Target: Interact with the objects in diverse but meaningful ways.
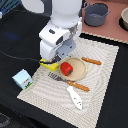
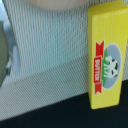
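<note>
Beside the plate, your claw is partly open; the box lies ungrasped, everything left.

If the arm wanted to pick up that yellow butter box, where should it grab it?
Probably from straight above, pinching the yellow butter box across its narrow width, near the middle by the red label. It lies flat on the cloth mat and is long and slim, so the long sides offer parallel faces. The gripper hovers beside it.
</note>
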